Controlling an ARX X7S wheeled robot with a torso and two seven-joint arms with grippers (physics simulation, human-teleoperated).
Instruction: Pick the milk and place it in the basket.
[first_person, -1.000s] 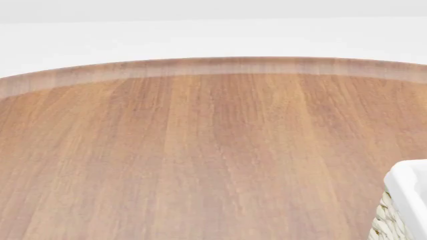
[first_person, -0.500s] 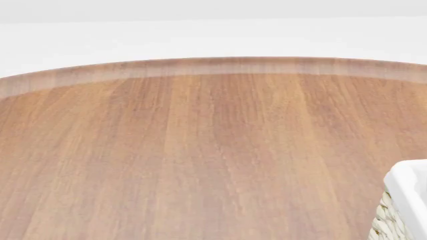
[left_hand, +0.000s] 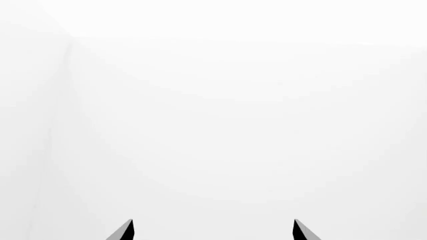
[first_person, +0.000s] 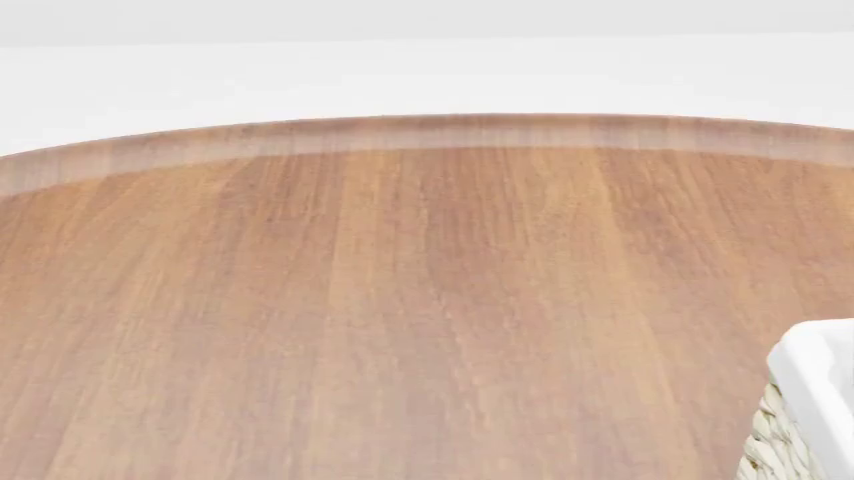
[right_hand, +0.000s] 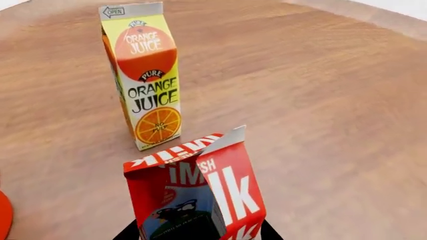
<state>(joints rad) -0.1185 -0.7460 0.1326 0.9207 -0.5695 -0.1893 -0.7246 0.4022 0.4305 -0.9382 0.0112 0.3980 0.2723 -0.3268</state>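
The milk (right_hand: 200, 195), a red-topped carton with white lettering and a cow picture, fills the near part of the right wrist view. My right gripper (right_hand: 199, 234) is shut on it, one dark finger pressed against each side. The carton looks tilted above the wooden table (right_hand: 320, 100). In the head view only a corner of the basket (first_person: 817, 385) shows at the lower right, white liner over cream wicker. Neither arm nor the milk appears in the head view. My left gripper (left_hand: 212, 231) is open, its two tips far apart against blank white, nothing between them.
An orange juice carton (right_hand: 142, 75) stands upright on the table just beyond the milk. A red-orange edge (right_hand: 4, 214) of something shows at the border of the right wrist view. The round wooden table (first_person: 400, 300) has its far rim against a white background.
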